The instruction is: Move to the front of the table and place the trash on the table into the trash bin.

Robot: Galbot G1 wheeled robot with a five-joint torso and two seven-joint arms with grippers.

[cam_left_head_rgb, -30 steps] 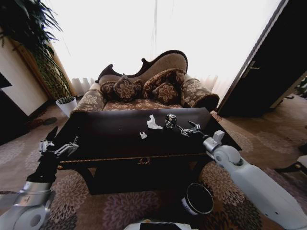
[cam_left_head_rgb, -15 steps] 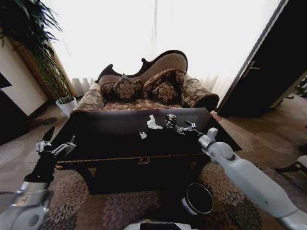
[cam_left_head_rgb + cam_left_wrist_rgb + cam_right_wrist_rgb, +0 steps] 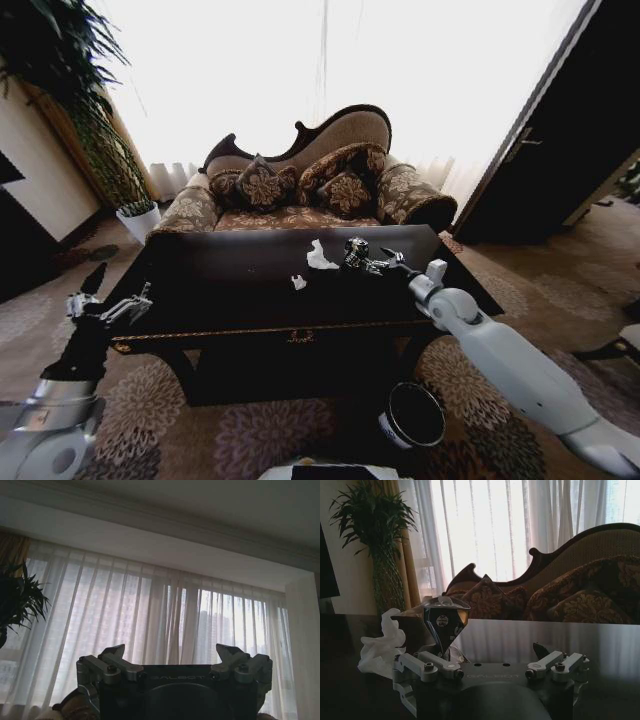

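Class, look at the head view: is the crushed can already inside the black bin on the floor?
No. The crushed can stands on the table beside the white paper, while the bin sits on the carpet below.

Dark glossy table (image 3: 230, 285): crushed can (image 3: 354, 252), large paper scrap (image 3: 319, 257), small scrap (image 3: 298, 282) near centre.

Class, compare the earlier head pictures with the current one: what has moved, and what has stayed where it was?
The right tool has moved in across the table toward the crushed can, open, holding nothing. The left tool has drifted slightly outward, left of the table. The can, paper scraps and trash bin stayed put.
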